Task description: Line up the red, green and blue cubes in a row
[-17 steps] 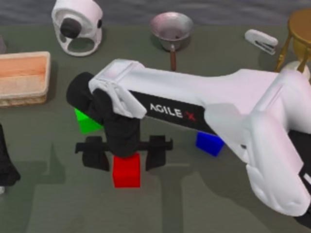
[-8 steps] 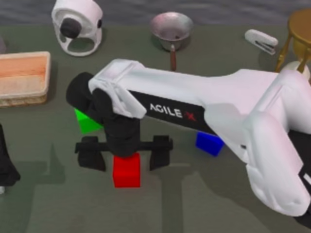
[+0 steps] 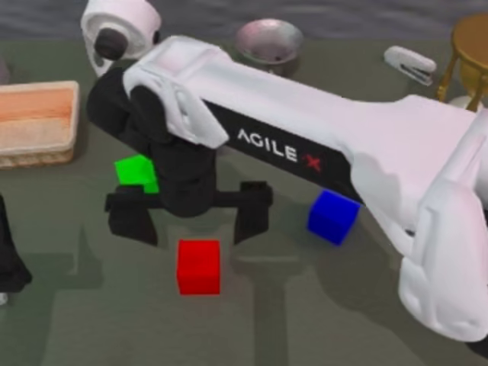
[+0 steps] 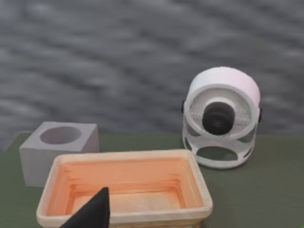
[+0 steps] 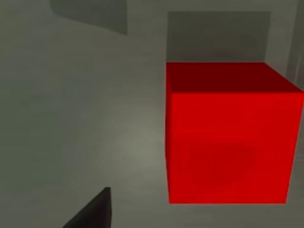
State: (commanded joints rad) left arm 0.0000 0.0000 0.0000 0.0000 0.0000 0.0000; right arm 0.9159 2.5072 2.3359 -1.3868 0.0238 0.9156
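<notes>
Red cube (image 3: 198, 266), plain and unmarked, sits free beneath the right end effector (image 3: 189, 216), fingers spread.

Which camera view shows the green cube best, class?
The top view: only there does the green cube appear, partly hidden behind the right gripper. The right wrist view shows only the red cube; the left wrist view shows no cubes.

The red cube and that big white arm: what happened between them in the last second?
The right gripper, open around the red cube a second ago, has lifted and drawn back toward the far side of the table, leaving it free on the table. The red cube, green cube and blue cube have not shifted. The left arm stays parked at the table's left edge.
</notes>
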